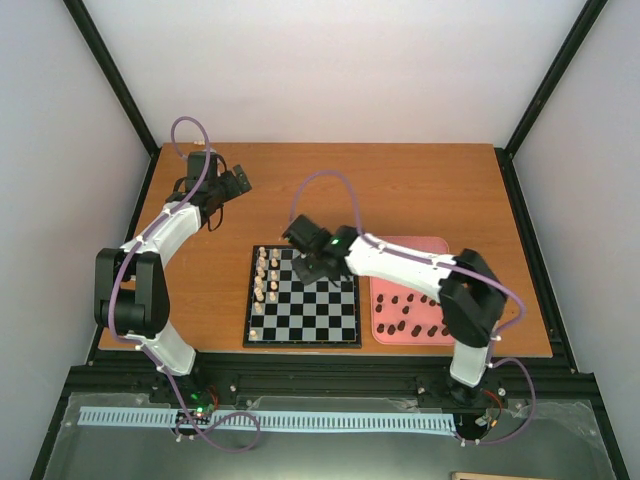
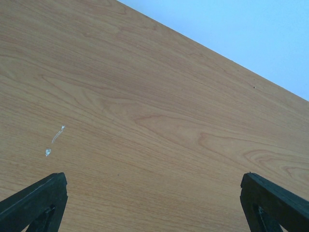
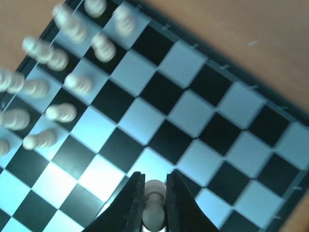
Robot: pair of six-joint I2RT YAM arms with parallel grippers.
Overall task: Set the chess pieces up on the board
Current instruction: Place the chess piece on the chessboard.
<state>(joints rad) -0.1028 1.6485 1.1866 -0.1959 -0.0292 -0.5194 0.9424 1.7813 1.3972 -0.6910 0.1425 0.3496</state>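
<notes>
The board [image 1: 320, 325] lies at the table's front middle, with several cream pieces [image 1: 265, 275] standing in its two left columns. Dark brown pieces [image 1: 405, 315] lie on a pink tray. My right gripper [image 1: 312, 252] hovers over the board's far edge. In the right wrist view the right gripper [image 3: 154, 186] is shut on a cream piece [image 3: 155, 205] above the board [image 3: 193, 116], with cream pieces [image 3: 58, 87] at the upper left. My left gripper [image 1: 233, 183] is open and empty over bare table at the far left; its fingertips [image 2: 41, 200] show wide apart.
The pink tray [image 1: 432, 250] lies right of the board. The wooden table [image 1: 420, 190] ends at black frame rails, with white walls around. The left wrist view shows wood grain, the far table edge [image 2: 217, 53] and the open fingertips.
</notes>
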